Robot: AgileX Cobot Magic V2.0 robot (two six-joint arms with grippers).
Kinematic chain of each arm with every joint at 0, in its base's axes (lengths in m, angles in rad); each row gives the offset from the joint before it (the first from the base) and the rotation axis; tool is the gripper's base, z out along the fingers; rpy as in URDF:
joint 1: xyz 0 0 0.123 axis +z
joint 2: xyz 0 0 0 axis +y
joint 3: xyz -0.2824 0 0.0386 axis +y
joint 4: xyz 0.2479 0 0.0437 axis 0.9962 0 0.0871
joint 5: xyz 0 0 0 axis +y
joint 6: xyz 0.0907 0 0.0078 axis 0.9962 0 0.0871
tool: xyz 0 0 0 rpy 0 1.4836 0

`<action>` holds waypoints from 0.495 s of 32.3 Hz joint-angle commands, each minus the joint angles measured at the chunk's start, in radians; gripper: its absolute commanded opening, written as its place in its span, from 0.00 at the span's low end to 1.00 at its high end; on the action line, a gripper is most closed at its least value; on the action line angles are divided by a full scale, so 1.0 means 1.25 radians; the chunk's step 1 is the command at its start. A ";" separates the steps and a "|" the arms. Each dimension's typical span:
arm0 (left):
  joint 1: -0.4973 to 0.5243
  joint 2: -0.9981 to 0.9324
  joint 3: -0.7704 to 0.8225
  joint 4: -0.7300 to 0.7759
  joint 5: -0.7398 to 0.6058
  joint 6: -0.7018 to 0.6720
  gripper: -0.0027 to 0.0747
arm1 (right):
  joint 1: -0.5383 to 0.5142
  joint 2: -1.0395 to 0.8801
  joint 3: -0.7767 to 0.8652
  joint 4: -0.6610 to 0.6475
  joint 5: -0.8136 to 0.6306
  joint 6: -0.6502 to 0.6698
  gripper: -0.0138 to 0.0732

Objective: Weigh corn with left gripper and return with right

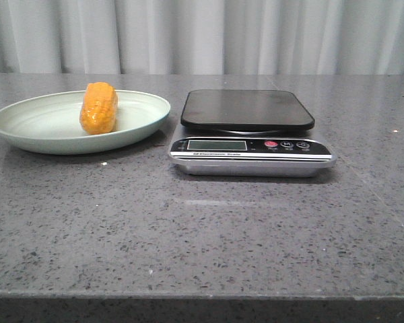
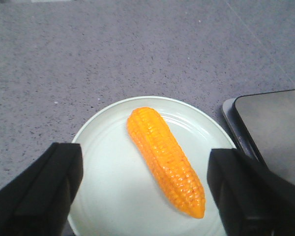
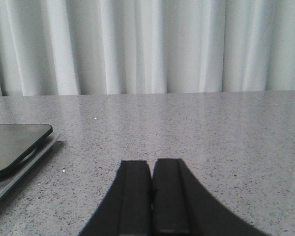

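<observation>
1. The corn [image 1: 99, 108] is lying on the pale green plate [image 1: 27, 128], which is sitting on the grey tabletop [image 1: 202, 235] just left of the scale [image 1: 249, 131].
2. The left gripper [image 2: 146, 189] is hanging above the corn, fingers [image 2: 44, 191] spread wide, released and grasping nothing.
3. The right gripper [image 3: 151, 196] is holding its fingers [image 3: 135, 196] clenched together, empty, beside the scale.

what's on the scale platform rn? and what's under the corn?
Scale platform is bare; the display looks blank. The corn lies on the pale green plate, beside the scale. The plate surface directly under the corn is covered. The open left gripper hovers above it.
</observation>
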 commanded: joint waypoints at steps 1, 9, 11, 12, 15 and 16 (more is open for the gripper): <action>-0.006 0.061 -0.089 -0.010 0.012 -0.002 0.78 | 0.000 -0.011 -0.007 0.000 -0.059 -0.006 0.31; -0.008 0.217 -0.223 -0.012 0.153 -0.029 0.78 | 0.000 -0.011 -0.007 0.000 -0.059 -0.006 0.31; -0.016 0.242 -0.248 -0.010 0.173 -0.043 0.78 | 0.000 -0.011 -0.007 0.000 -0.059 -0.006 0.31; -0.020 0.254 -0.257 -0.008 0.180 -0.052 0.78 | 0.000 -0.011 -0.007 0.000 -0.059 -0.006 0.31; -0.032 0.297 -0.288 -0.002 0.202 -0.095 0.78 | 0.000 -0.011 -0.007 0.000 -0.059 -0.006 0.31; -0.035 0.307 -0.298 -0.002 0.211 -0.103 0.78 | 0.000 -0.011 -0.007 0.000 -0.059 -0.006 0.31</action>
